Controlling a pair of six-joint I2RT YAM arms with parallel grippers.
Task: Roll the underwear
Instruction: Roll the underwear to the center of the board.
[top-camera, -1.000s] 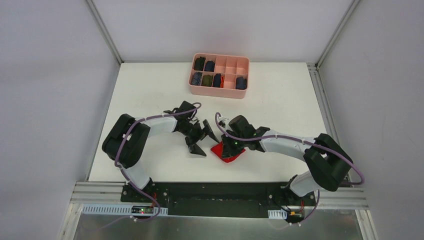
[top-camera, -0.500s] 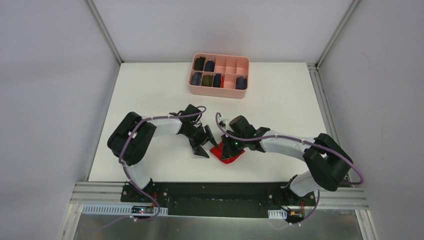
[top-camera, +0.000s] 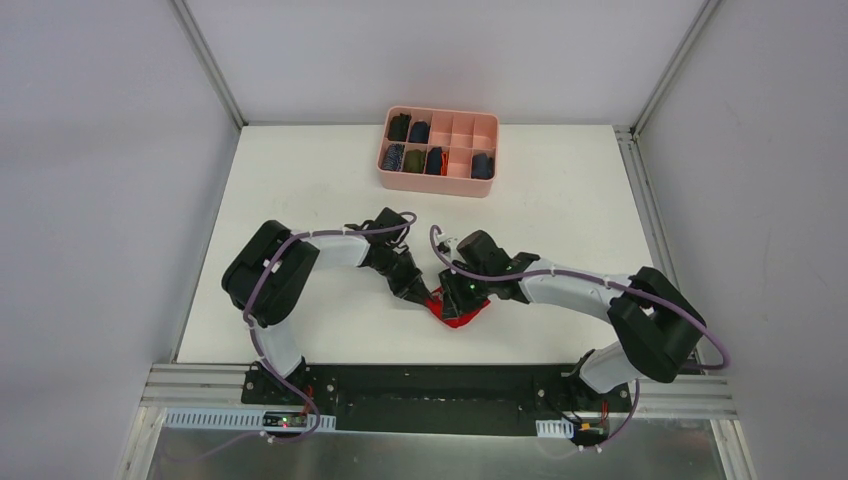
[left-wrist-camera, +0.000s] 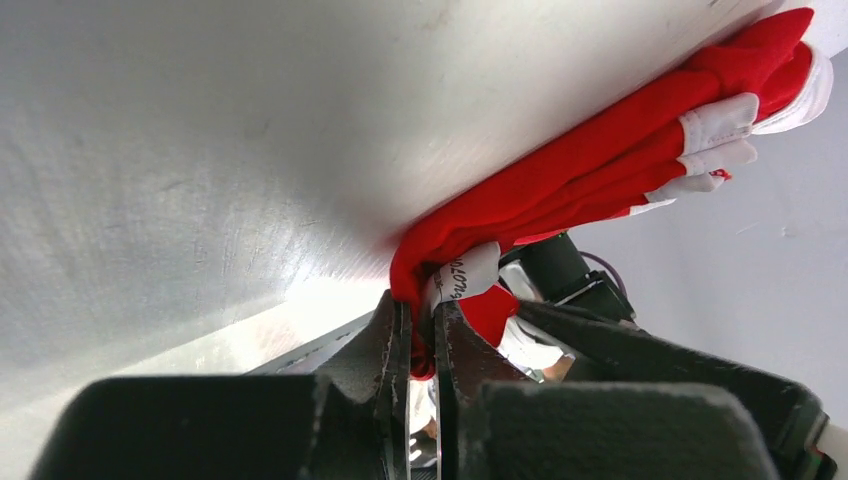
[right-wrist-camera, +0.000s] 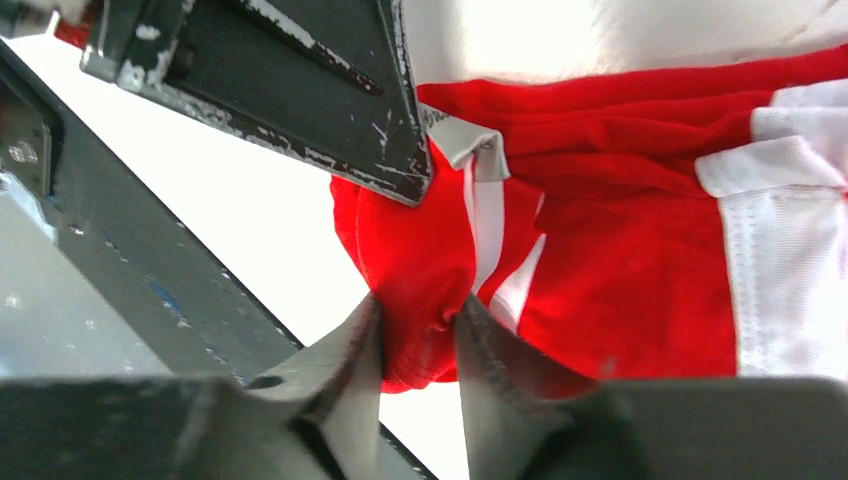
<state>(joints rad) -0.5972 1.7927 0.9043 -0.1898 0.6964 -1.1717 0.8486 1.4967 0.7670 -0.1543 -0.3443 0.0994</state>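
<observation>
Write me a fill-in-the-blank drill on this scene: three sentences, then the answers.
1. The left gripper is ____ on the bright red cloth underwear with white stripes.
2. The underwear lies on the white ____.
3. The compartmented plastic box holding dark rolled garments is coloured ____.
Answers: shut; table; pink.

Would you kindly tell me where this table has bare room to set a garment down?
Bare table lies left of the pink tray, right of it, and between tray and arms. It is crowded near the middle front, where the left end effector and right end effector meet on the underwear.
</observation>
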